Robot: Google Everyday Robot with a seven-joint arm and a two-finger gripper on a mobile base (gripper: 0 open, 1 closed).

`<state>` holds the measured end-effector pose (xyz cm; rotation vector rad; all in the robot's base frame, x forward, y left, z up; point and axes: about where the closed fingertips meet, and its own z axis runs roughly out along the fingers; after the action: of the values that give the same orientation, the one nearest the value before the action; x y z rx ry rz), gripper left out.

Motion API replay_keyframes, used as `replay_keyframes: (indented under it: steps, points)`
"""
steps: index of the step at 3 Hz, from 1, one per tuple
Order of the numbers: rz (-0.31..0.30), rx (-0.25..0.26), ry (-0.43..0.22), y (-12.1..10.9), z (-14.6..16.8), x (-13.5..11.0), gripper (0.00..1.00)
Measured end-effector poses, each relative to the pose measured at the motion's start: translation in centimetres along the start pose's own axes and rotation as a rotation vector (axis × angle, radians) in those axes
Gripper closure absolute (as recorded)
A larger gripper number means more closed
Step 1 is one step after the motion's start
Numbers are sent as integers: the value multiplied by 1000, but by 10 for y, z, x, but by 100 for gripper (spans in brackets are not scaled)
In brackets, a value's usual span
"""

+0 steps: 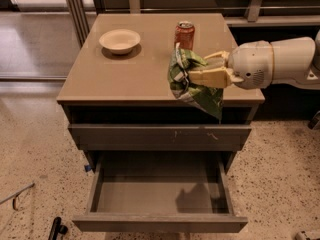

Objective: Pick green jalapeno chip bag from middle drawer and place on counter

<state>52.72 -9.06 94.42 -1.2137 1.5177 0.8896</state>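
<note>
My gripper [192, 70] comes in from the right on a white arm and is shut on the green jalapeno chip bag [192, 86]. The bag hangs crumpled from the fingers above the front right part of the tan counter [130, 74], its lower tip reaching past the counter's front edge. The middle drawer [160, 204] is pulled out below and is empty, with the arm's shadow on its floor.
A cream bowl [119, 40] sits at the counter's back left. A red soda can [184, 35] stands at the back centre, just behind the bag. A closed drawer front with pale scratch marks [160, 136] is above the open drawer. Speckled floor surrounds the cabinet.
</note>
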Motion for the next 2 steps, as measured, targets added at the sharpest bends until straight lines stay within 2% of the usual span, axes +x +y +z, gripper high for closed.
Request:
replay_keyframes:
  steps: [1, 2]
  points:
    - [-75, -49, -55, -27, 34, -27, 100]
    - [-77, -49, -56, -27, 34, -28, 100]
